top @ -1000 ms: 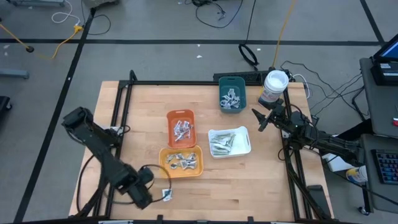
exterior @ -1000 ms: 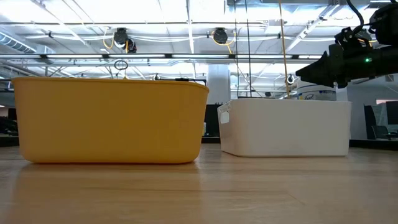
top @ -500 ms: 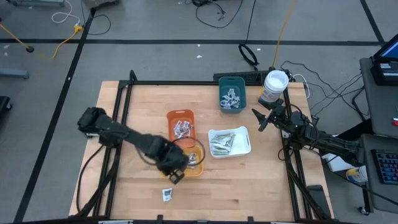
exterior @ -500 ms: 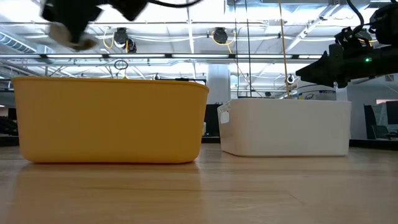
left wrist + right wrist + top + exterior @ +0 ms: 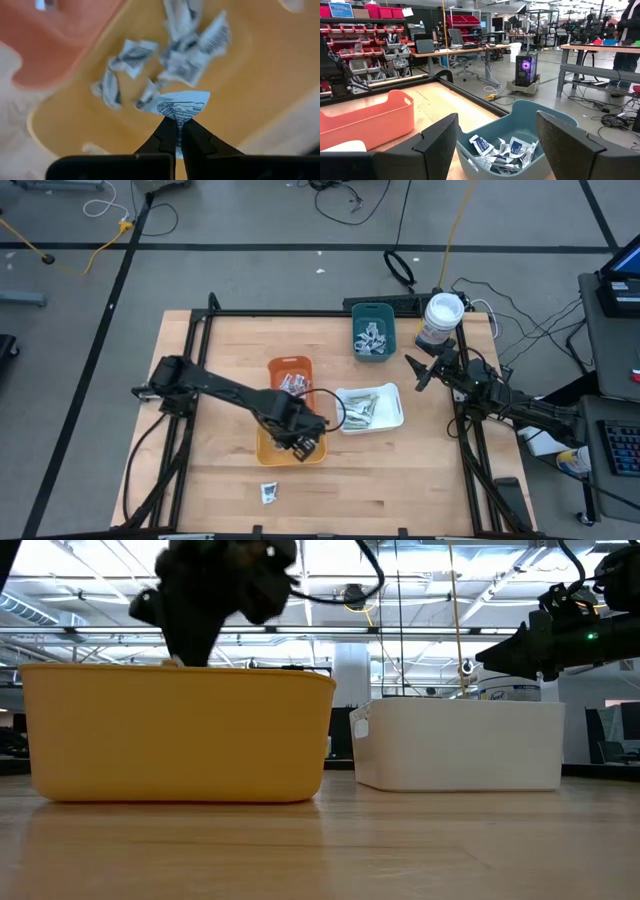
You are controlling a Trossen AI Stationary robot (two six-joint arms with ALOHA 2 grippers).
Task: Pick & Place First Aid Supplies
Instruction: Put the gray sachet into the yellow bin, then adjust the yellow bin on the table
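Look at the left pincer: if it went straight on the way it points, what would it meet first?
Probably the crumpled white sachets lying in the yellow-orange plastic tray. The left pincer, shut on a white printed sachet, points down into it; depth is unclear.

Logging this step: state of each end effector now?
Left end effector: shut on a sachet, above the yellow tray.
Right end effector: open, empty.

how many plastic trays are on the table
4: a teal tray at the far side, an orange tray mid-table, a yellow-orange tray nearer under the left gripper, and a white tray beside them.
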